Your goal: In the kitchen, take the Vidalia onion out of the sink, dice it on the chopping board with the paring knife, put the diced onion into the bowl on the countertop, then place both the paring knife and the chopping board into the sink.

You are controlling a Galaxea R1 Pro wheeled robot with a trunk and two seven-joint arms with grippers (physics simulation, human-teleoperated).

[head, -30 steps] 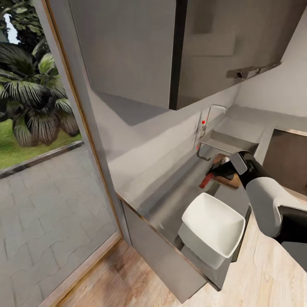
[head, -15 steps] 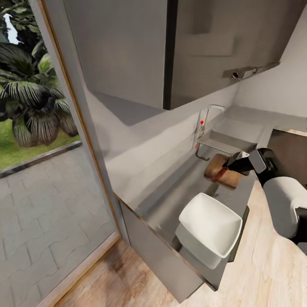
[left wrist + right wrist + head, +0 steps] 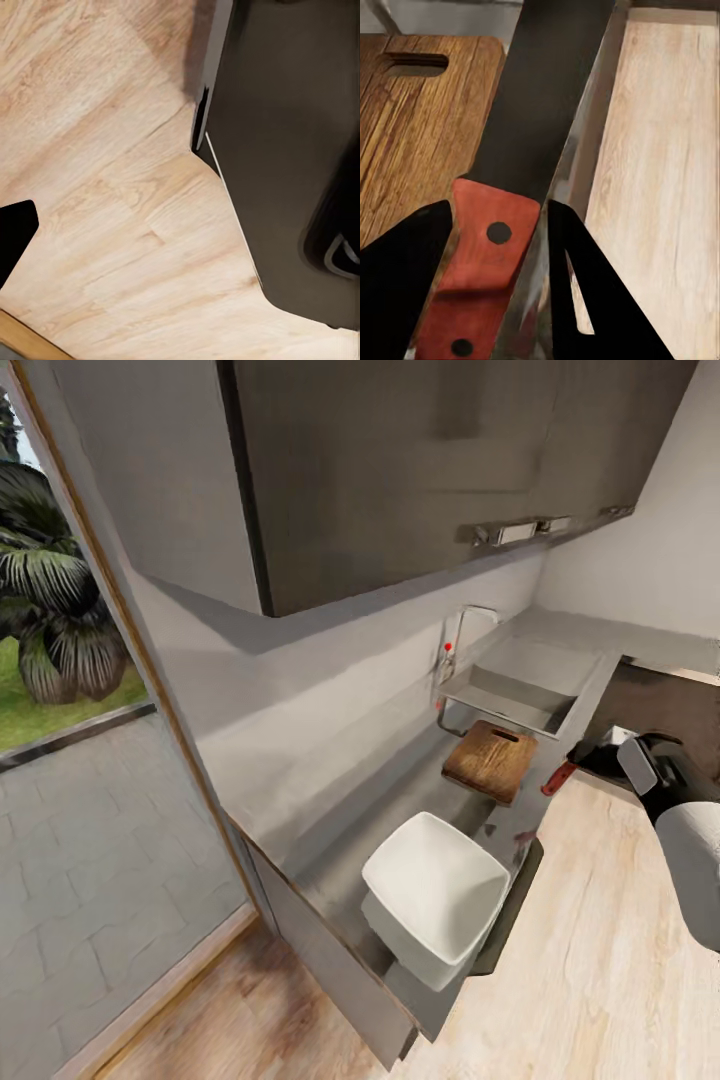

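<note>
My right gripper (image 3: 582,756) is shut on the paring knife (image 3: 558,778). It hangs just past the countertop's (image 3: 400,810) front edge, to the right of the chopping board (image 3: 492,760). In the right wrist view the black fingers (image 3: 405,277) clamp the knife's red handle (image 3: 484,270), and the dark blade (image 3: 559,97) points away beside the brown board (image 3: 412,135). The board lies bare next to the sink (image 3: 510,690) with its chrome tap (image 3: 465,622). Nearer me on the counter stands the white bowl (image 3: 435,890); its inside looks plain white.
Dark wall cabinets (image 3: 420,460) hang low over the counter. A glass door (image 3: 60,690) to the garden stands at the left. Wooden floor (image 3: 600,960) runs along the counter's front. The left wrist view looks down on floor (image 3: 112,150) and my dark base (image 3: 292,150).
The head view has swung, shifting the whole scene. My right gripper has carried the knife off the chopping board and out past the counter's front edge.
</note>
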